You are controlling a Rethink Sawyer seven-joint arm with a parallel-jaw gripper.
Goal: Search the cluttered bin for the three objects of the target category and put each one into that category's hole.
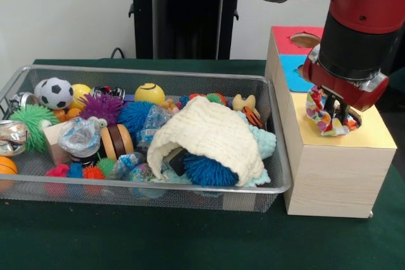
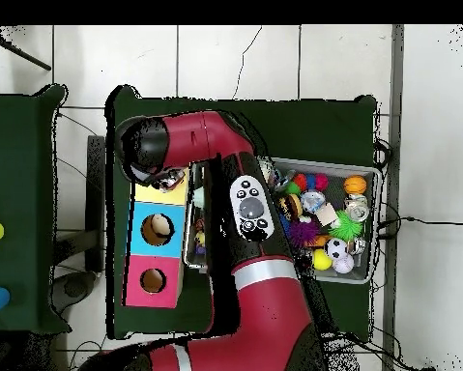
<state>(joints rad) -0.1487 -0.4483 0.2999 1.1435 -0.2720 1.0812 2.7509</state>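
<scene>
I have the multicoloured crinkly fabric ball (image 1: 324,116) pinched in the gripper (image 1: 334,118), whose jaws are clenched on it, and it hangs right at the round hole in the yellow top panel of the pale wooden sorting box (image 1: 335,175). The ball sits directly under the jaws with the hole's dark edge just behind it, so I judge the coming move to be a plain release straight down; it has no clear long axis to line up. The red and black arm (image 1: 354,4) comes down steeply over the box, wrist pointing almost vertical. From above, the arm covers the yellow end, leaving the blue and pink holes open. Just beside the box, the wire mesh bin (image 1: 158,184) on the green counter (image 1: 190,238) holds the clutter, with a cream knitted cloth (image 1: 209,137) draped over a blue spiky ball (image 1: 209,172).
</scene>
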